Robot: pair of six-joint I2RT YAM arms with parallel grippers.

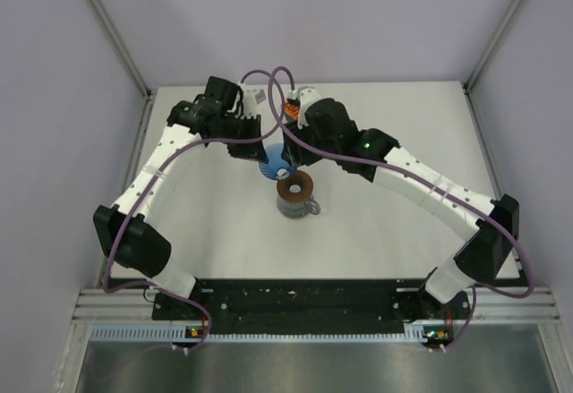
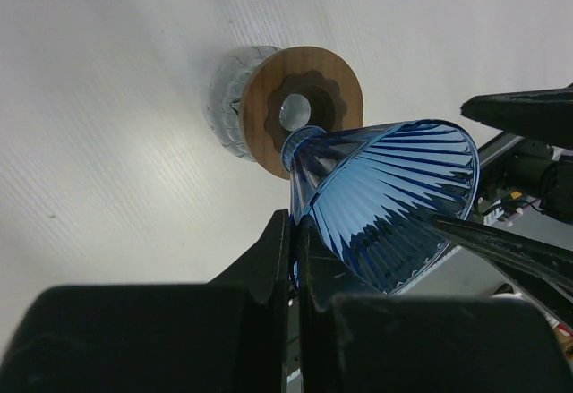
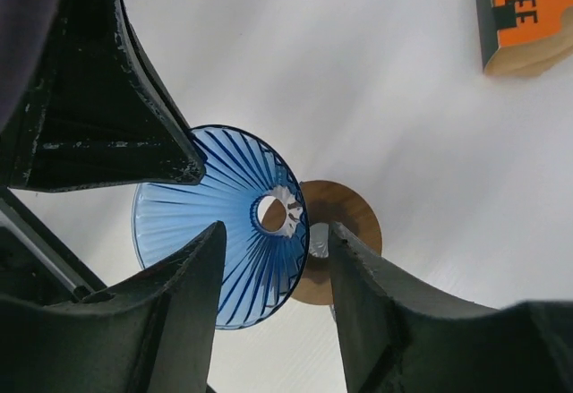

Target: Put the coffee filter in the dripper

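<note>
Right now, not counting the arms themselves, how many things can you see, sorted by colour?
Blue: 1, the cone
Brown: 1, the ring
Clear: 1, the pitcher
Orange: 1, the box
Total: 4

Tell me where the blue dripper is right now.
In the top view the dripper hangs near mid-table, pinched at its rim by the left gripper, just beyond the brown ring, with the right gripper open beside it.
</note>
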